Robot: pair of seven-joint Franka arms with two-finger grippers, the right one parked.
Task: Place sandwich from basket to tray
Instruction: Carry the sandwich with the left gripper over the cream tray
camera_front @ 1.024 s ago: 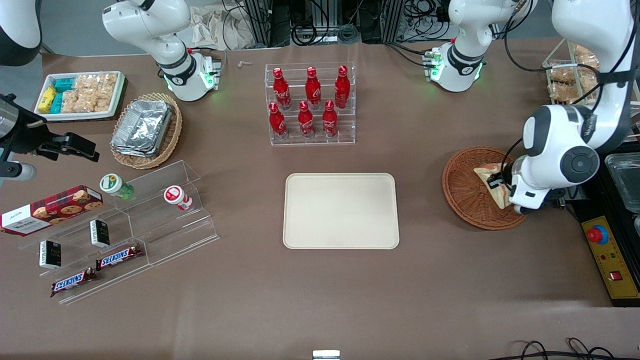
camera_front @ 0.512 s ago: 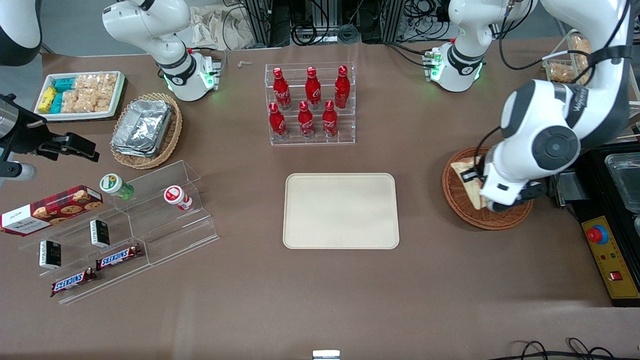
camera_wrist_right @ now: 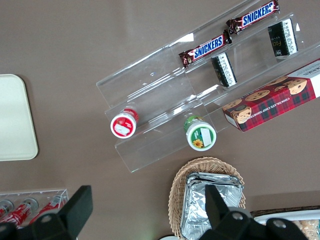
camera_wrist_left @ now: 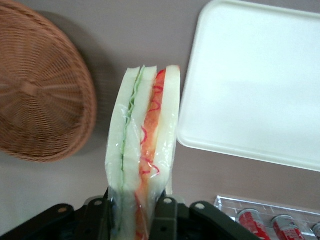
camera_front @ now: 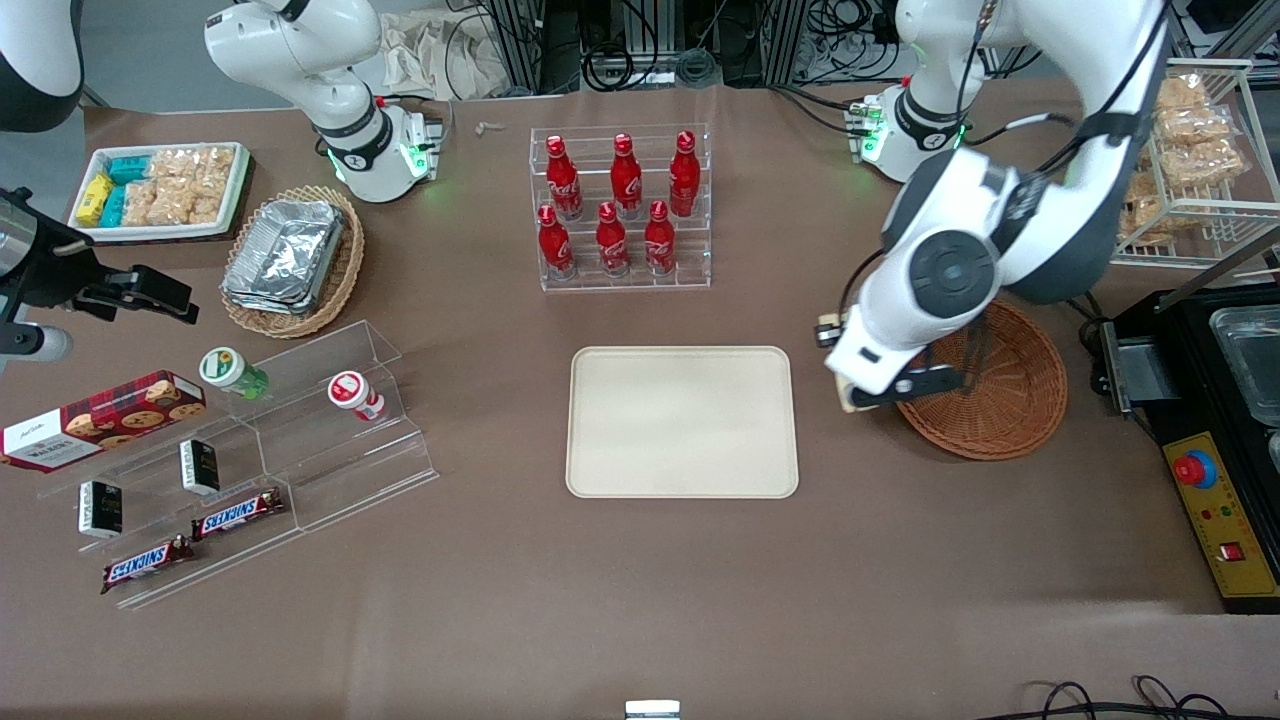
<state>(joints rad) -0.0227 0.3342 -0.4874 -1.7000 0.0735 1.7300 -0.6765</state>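
hand [camera_wrist_left: 134, 210] clamped on sandwich [camera_wrist_left: 142, 150], btwn basket [camera_wrist_left: 40, 95] & tray [camera_wrist_left: 255, 85]

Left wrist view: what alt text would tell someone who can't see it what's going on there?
The gripper holds a wrapped sandwich, white bread with green and red filling, above the brown table. An empty woven basket lies beside it, and a cream tray waits empty, with red bottles just in view.

I see a rack of red bottles [camera_front: 620, 210] at mid-table. Toward the parked arm's end sit foil containers [camera_front: 285, 255] in a tan basket [camera_front: 345, 275]. Nearer me are a cookie box [camera_front: 100, 418] and Snickers bars [camera_front: 238, 513].
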